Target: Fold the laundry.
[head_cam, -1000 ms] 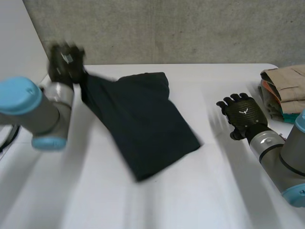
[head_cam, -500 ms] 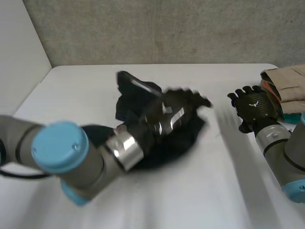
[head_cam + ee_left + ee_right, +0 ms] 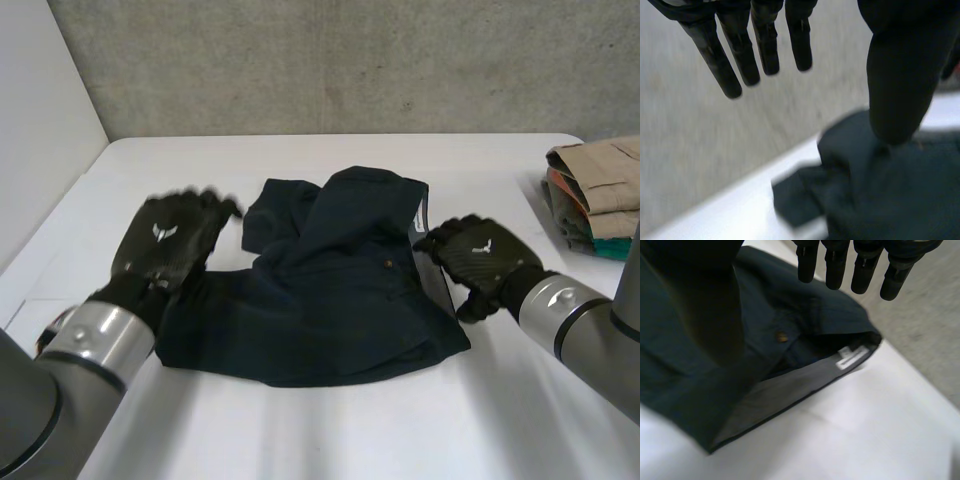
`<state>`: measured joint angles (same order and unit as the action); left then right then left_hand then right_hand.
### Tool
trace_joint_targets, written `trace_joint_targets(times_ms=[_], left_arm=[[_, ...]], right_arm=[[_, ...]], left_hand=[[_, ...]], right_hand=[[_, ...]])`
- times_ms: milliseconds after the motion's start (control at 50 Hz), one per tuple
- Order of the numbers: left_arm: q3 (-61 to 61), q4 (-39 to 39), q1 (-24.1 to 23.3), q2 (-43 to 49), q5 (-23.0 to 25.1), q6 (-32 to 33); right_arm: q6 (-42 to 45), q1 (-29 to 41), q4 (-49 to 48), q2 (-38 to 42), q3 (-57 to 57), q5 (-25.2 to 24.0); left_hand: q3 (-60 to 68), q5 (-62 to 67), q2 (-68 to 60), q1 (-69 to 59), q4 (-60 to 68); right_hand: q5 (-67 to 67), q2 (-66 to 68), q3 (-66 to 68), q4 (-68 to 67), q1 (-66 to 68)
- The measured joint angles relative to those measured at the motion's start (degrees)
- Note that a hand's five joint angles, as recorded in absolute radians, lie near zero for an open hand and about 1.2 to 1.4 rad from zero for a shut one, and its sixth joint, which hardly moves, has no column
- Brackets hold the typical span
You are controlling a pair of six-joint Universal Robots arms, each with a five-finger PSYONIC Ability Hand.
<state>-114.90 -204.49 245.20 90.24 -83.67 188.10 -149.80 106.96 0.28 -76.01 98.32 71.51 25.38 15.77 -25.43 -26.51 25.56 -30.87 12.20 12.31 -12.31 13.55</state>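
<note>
Dark navy garment (image 3: 330, 290): rumpled, mid-table (image 3: 500, 420). L hand (image 3: 165, 242) at its left edge, fingers straight & spread, holding nothing. R hand (image 3: 480, 257) at its right edge, fingers straight, slightly apart, no grip. Folded clothes stack (image 3: 595, 190) at table's far right.

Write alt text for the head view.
A dark navy garment lies rumpled in the middle of a white table. The left hand is at its left edge and the right hand at its right edge, both open. A stack of folded clothes sits at the table's far right.
</note>
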Motion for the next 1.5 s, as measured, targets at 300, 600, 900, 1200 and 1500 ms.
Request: trace_joint_targets(times_ms=[300, 600, 900, 1200, 1500], left_arm=[[-5.5, 13.9, 11.7, 6.9, 1.9, 7.5], [-2.6, -0.4, 12.4, 15.7, 4.2, 9.1], [4.6, -4.1, 9.2, 19.5, 3.6, 16.4], [13.0, 0.4, 9.6, -10.9, 4.3, -4.0], [1.1, 14.9, 1.7, -0.5, 5.6, -6.8]], right_arm=[[5.7, 6.4, -0.3, 12.6, -1.8, 0.6], [4.0, 7.3, -10.4, 11.4, 0.4, 4.4], [1.3, 7.3, -9.6, 6.7, -2.3, 7.7], [0.7, 8.4, 9.9, -4.8, -23.5, 10.9], [-3.1, 12.1, 9.6, 4.9, -17.0, 12.8]], left_hand=[[11.3, 10.8, -11.4, -10.3, 11.2], [7.5, 6.3, -7.5, -6.5, 6.9], [42.7, 40.9, -43.0, -41.0, 43.0], [42.7, 40.9, -43.0, -41.0, 43.2], [7.4, 6.3, -7.3, -4.7, 6.8]], right_hand=[[-5.0, 32.9, 32.2, -31.0, 29.0], [-26.0, 55.1, 55.0, -56.0, 49.3], [-26.0, 55.1, 54.9, -56.2, 49.8], [-26.0, 55.1, 55.0, -56.3, 50.1], [-26.6, 55.3, 55.6, -56.3, 50.1]])
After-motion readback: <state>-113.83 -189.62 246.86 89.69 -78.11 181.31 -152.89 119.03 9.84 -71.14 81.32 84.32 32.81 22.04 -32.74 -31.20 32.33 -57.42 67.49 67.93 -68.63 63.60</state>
